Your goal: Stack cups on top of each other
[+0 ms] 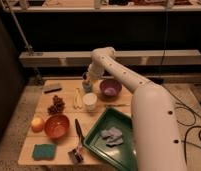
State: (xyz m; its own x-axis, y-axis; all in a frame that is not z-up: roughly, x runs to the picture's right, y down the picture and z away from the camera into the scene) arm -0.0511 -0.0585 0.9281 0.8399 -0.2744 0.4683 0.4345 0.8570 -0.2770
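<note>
1. The white arm [144, 107] fills the right of the frame and reaches up and left over the wooden table [68, 86].
2. A green tray [125, 150] lies at lower centre and a red-orange bowl [56, 126] at lower left. A purple bowl [110, 88] sits at upper centre. None of these belongs to the task.
3. The white cup [89, 101] stands upright at centre, just left of and below the purple bowl.
4. The dark grey cup [87, 86] stands upright directly above the white cup in the frame, near it but apart.
5. The gripper [86, 79] is at the dark grey cup's top. Whether it is released or clenched on that cup cannot be told.
6. Judgement: the narrower dark cup goes into the wider white one. From the gripper the white cup lies straight down-frame, and both cups' long axes are vertical, so the move is a lift and a short carry.
</note>
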